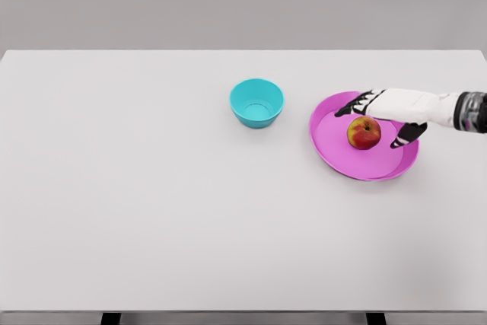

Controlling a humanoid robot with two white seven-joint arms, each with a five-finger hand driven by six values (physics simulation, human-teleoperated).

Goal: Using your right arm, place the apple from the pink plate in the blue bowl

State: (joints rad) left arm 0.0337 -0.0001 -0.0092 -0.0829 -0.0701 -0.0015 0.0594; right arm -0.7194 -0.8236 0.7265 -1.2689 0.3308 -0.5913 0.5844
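Apple (364, 133), red and yellow, sat on the pink plate (358, 165), at about the plate's middle. Over it hung the right hand (384, 116), its arm entering from the right edge; the dark-tipped fingers (354, 106) spread above the fruit and the thumb (407, 136) reached down beside it, not closed around it. The blue bowl (256, 102) stood to the plate's left, apart from it, holding nothing. Both rested on the white table (152, 211).

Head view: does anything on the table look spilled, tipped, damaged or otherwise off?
Nothing stands out. The apple sits upright on the pink plate, the blue bowl stands upright beside it, and the right hand hovers open around the apple.
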